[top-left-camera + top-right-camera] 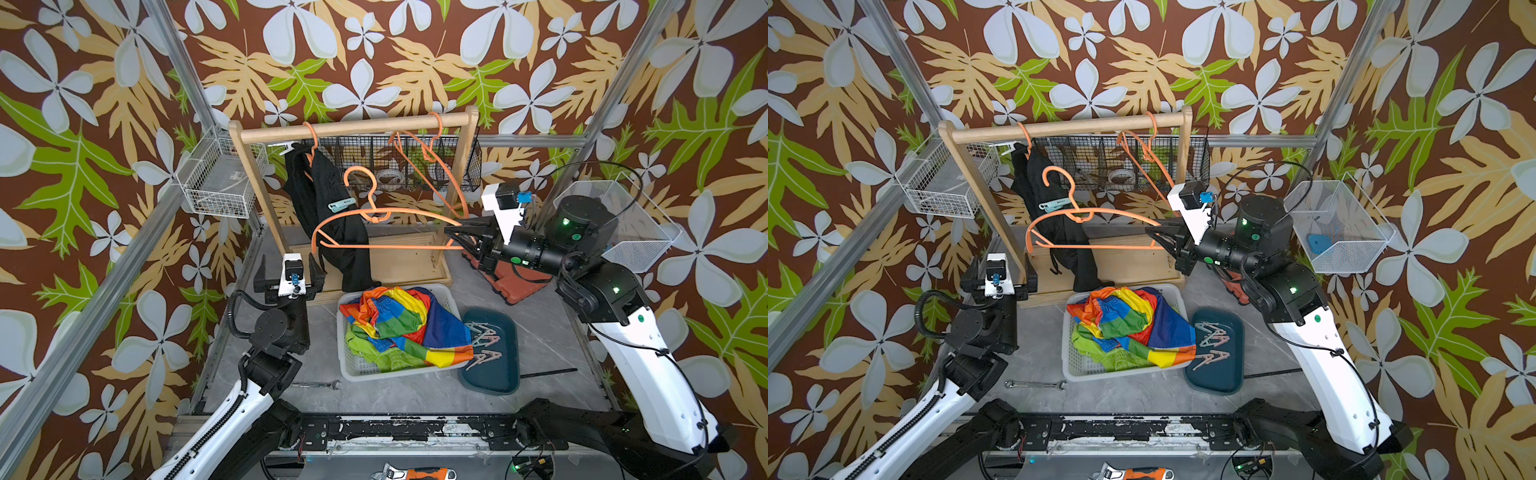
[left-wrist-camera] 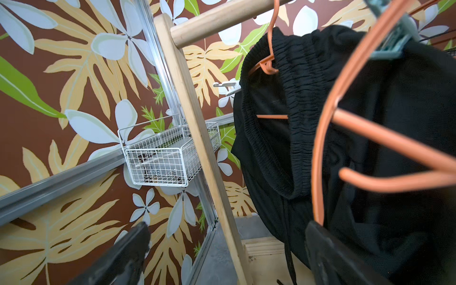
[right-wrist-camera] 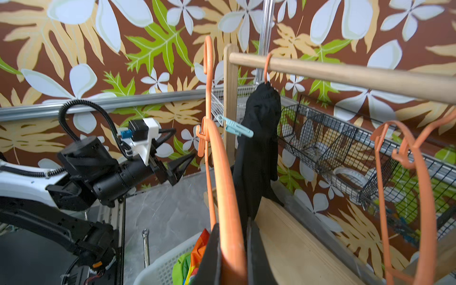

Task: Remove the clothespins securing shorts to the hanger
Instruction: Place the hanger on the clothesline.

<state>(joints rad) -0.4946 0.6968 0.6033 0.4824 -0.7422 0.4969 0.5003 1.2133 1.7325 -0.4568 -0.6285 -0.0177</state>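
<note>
Closest to the lens in the right wrist view: right gripper (image 3: pixel 233 259), clamped tight on one end of a bare orange hanger (image 3: pixel 222 172). Just behind, black shorts (image 3: pixel 259 148) hung from the wooden rail (image 3: pixel 345 76), with a mint clothespin (image 3: pixel 237 128) clipped on.

Left wrist view: left gripper (image 2: pixel 227 229) spread wide, holding nothing, close beside the bare hanger's far end; touching or not, cannot tell. Beyond, the shorts' waistband with a white clothespin (image 2: pixel 228 87) at its edge.

Both top views: black shorts left of centre, both clothespins still on. Lower centre, colour-blocked shorts (image 1: pixel 399 324) and lime green shorts (image 1: pixel 365 353) in a white basket (image 1: pixel 347 365). Just right of it, loose clothespins (image 1: pixel 484 338) on a dark tray (image 1: pixel 498 382).

Likely trouble: gripped at one tip only, so liable to pivot or sag, and to hook the black fabric if swung. Could drag the shorts along the rail or knock the mint clothespin askew. Risky too, any reach past that loop for either clip: an easy bump from the open fingers.
</note>
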